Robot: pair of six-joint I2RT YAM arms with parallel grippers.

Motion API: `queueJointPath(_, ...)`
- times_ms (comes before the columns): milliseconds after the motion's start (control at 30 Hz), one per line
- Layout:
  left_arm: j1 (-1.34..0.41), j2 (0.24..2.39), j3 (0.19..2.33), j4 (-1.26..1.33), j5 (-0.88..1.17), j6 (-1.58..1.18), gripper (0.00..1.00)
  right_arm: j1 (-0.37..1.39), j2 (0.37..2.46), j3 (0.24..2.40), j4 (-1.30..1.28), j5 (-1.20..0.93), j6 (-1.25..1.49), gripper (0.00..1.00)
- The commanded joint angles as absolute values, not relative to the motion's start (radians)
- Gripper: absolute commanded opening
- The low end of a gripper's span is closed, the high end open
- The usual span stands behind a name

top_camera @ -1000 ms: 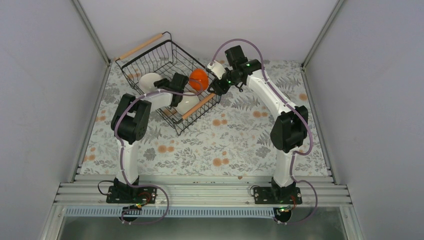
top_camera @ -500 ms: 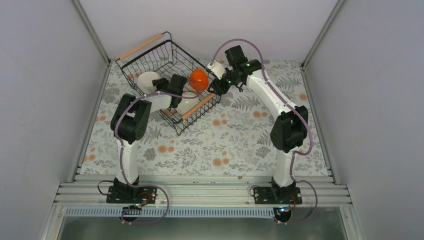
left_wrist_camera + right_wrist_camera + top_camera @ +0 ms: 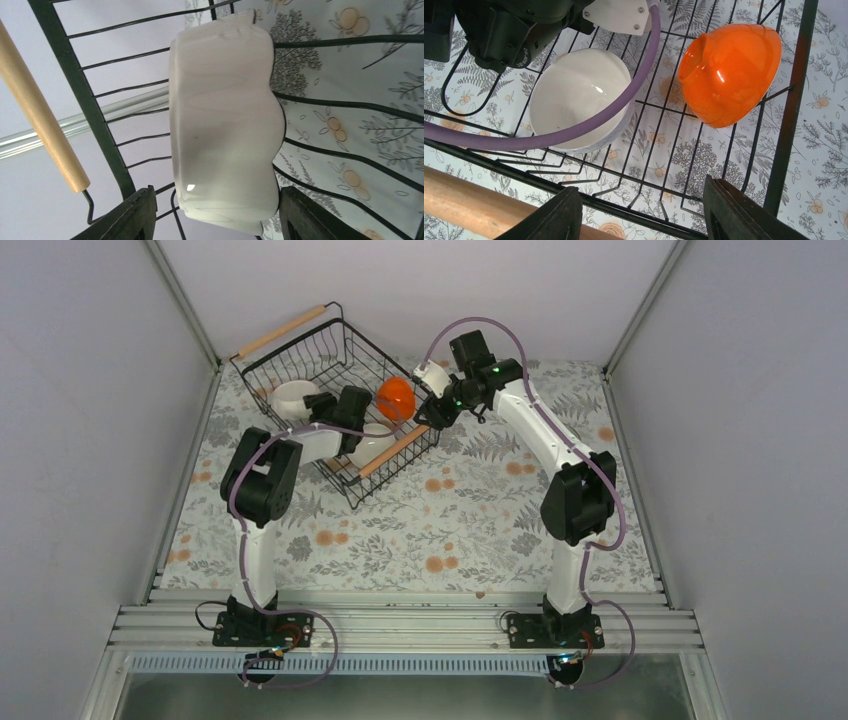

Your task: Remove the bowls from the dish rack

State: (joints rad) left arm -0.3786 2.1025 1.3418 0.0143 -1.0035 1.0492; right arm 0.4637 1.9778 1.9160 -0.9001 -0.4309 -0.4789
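Note:
The black wire dish rack (image 3: 340, 358) stands at the back left with a wooden rod handle at each end. A scallop-edged white bowl (image 3: 225, 125) stands on its edge inside it, at the far left end (image 3: 290, 395). My left gripper (image 3: 220, 215) reaches into the rack (image 3: 314, 405), jaws open on either side of that bowl's lower part, with a gap on the left side. An orange bowl (image 3: 729, 75) leans against the rack's right wall (image 3: 397, 398). A plain white bowl (image 3: 579, 97) lies under my left arm. My right gripper (image 3: 641, 215) hovers open and empty over the rack's near end (image 3: 430, 422).
The rack's near wooden handle (image 3: 474, 205) lies just below my right gripper. My left arm (image 3: 514, 30) and its purple cable (image 3: 589, 125) cross over the plain white bowl. The floral cloth (image 3: 450, 530) covers the table; grey walls close in on three sides.
My left gripper has risen slightly, and its jaws have narrowed a little. The right arm has stayed still.

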Motion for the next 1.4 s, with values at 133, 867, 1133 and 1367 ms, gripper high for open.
queueJointPath(133, -0.337, 2.105, 1.347, 0.129, -1.069, 1.089, 0.55, 0.469, 1.99, 1.905, -0.912, -0.432, -0.501, 0.59)
queueJointPath(867, -0.297, 2.169, 1.447, -0.032, -1.017, 1.011, 0.64, 0.469, 2.004, 1.898, -0.903, -0.429, -0.504, 0.59)
queueJointPath(1133, -0.291, 2.165, 1.435, 0.063, -1.021, 1.068, 0.51, 0.469, 2.003, 1.895, -0.903, -0.428, -0.506, 0.59)
queueJointPath(1367, -0.286, 2.182, 1.448, 0.099, -1.032, 1.105, 0.41, 0.468, 1.995, 1.882, -0.898, -0.427, -0.508, 0.59)
